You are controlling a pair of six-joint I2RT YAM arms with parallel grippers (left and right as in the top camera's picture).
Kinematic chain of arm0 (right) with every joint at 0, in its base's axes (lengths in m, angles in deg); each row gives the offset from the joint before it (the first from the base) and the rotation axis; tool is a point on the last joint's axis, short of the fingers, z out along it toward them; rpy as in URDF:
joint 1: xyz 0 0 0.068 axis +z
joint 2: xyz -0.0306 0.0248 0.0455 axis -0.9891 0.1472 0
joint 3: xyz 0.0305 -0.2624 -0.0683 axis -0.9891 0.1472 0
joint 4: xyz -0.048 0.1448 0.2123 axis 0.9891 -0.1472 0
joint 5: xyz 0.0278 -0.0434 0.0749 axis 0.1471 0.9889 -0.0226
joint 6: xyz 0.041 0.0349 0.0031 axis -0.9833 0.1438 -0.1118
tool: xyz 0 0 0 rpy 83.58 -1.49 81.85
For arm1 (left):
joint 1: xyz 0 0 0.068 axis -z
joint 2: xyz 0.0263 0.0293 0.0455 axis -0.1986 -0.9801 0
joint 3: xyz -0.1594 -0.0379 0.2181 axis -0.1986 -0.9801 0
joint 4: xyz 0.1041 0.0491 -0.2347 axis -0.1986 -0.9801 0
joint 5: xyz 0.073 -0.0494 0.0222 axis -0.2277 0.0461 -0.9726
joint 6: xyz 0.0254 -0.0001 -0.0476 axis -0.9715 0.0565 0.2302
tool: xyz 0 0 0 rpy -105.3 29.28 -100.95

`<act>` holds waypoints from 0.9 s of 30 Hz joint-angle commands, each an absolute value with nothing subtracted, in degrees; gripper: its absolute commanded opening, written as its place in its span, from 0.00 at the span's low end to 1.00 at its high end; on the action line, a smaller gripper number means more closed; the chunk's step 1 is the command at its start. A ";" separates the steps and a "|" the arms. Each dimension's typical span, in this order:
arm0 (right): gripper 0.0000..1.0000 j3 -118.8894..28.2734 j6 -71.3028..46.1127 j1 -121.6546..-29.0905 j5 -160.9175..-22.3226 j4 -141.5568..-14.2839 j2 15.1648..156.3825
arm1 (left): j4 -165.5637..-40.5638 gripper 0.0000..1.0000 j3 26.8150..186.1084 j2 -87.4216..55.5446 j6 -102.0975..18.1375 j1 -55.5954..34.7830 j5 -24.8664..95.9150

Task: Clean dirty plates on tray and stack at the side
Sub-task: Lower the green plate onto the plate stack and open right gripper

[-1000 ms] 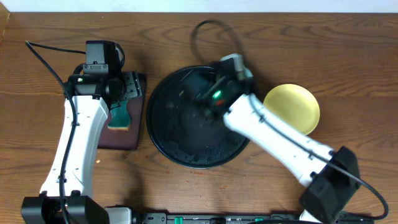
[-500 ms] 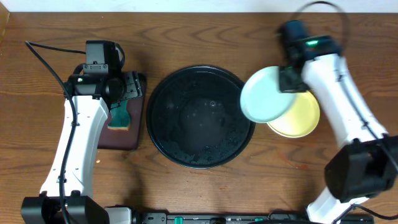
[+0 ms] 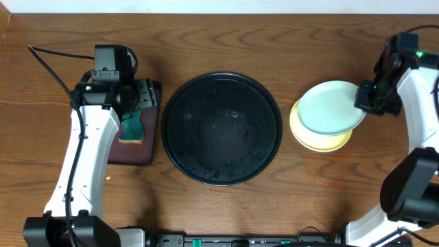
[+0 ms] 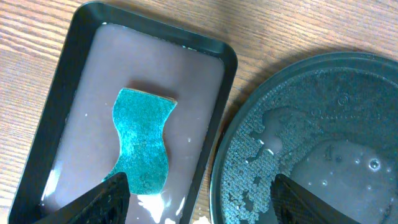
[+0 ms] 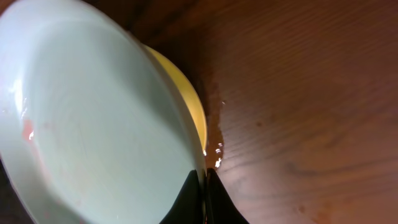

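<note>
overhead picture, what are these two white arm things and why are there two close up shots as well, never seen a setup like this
They are two robot arms at a wooden table, each ending in a two-finger hand. The overhead view looks straight down from a fixed camera. The two close-ups come from a small camera on each wrist, so that hand's own fingers show at the picture's lower edge.

On the table lie a round black tray, wet and with no plates in it, and a smaller brown rectangular tray holding a teal sponge. The left hand hangs open above that small tray, holding nothing. The right hand is shut on the rim of a mint plate, holding it over a yellow plate on the right side.
</note>
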State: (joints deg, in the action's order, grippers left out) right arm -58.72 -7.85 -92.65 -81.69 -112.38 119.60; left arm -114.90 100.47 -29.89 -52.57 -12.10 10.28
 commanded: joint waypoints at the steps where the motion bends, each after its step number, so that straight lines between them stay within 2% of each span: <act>1: 0.01 -54.04 -8.94 -93.04 -83.57 -110.04 118.50 | -114.86 0.73 101.02 -30.11 -52.68 -12.25 10.30; 3: 0.02 -51.59 -8.92 -93.00 -84.11 -108.20 118.50 | -114.86 0.73 101.02 -30.11 -52.66 -12.25 10.30; 5: 0.12 -50.24 -8.92 -92.83 -84.33 -107.46 118.50 | -114.86 0.73 101.02 -30.11 -52.66 -12.25 10.30; 7: 0.26 -49.91 -8.88 -92.50 -84.31 -107.48 118.50 | -114.86 0.73 101.02 -30.11 -52.66 -12.25 10.30; 11: 0.43 -50.30 -8.88 -91.60 -85.62 -108.01 118.29 | -114.86 0.73 101.02 -30.11 -52.66 -12.25 10.28; 12: 0.45 -50.48 -8.88 -91.23 -86.08 -108.51 117.96 | -114.86 0.73 101.02 -30.11 -52.68 -12.25 10.30; 15: 0.44 -52.14 -6.76 -89.72 -86.45 -111.77 115.23 | -114.86 0.73 101.02 -30.11 -52.66 -12.25 10.30; 16: 0.48 -52.88 -6.41 -89.39 -86.43 -112.99 113.85 | -114.86 0.73 101.02 -30.11 -52.68 -12.25 10.30; 17: 0.60 -53.62 -6.26 -89.24 -86.43 -114.13 112.12 | -114.86 0.73 101.02 -30.11 -52.68 -12.25 10.30; 18: 0.99 -54.46 -6.28 -89.20 -86.45 -115.39 110.11 | -114.86 0.73 101.02 -30.11 -52.66 -12.25 10.30; 27: 0.99 -58.00 -6.56 -89.20 -91.08 -121.89 86.29 | -114.86 0.73 101.02 -30.11 -52.68 -12.25 10.30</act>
